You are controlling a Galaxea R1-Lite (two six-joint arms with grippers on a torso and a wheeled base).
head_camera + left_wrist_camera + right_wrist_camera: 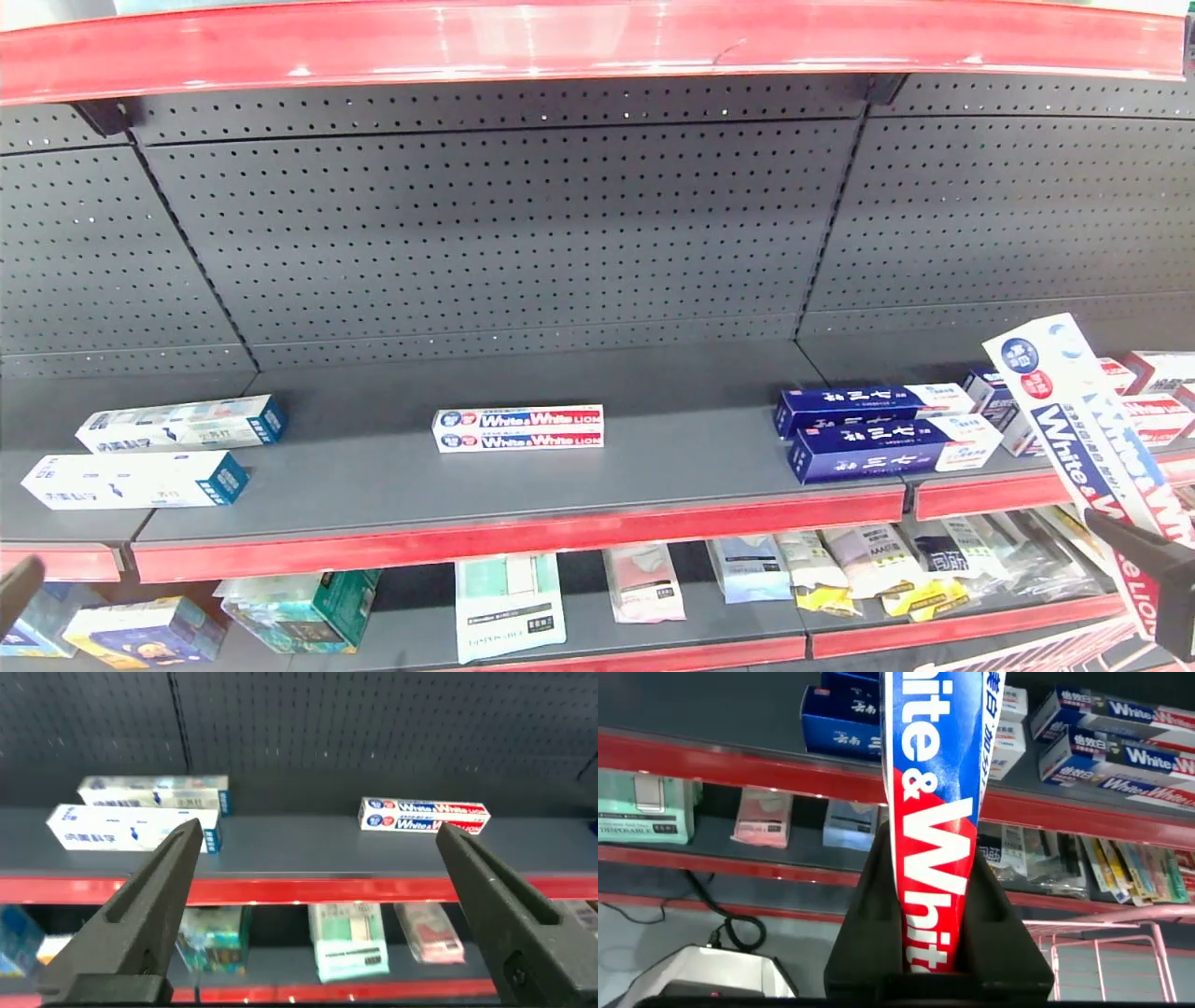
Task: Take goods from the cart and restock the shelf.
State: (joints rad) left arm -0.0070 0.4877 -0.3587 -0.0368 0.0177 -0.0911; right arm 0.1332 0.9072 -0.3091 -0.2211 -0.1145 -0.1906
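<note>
Right gripper (pixel 929 845) clamps its fingers on the lower end of a red, white and blue toothpaste box (pixel 1083 420), held tilted in front of the right end of the shelf (pixel 653 495). Left gripper (pixel 318 831) hangs before the shelf, fingers spread wide, holding nothing. Farther back, a matching box (pixel 518 427) lies mid-shelf, with two white-and-teal boxes (pixel 140 481) to its left and two blue boxes (pixel 868 450) to its right.
</note>
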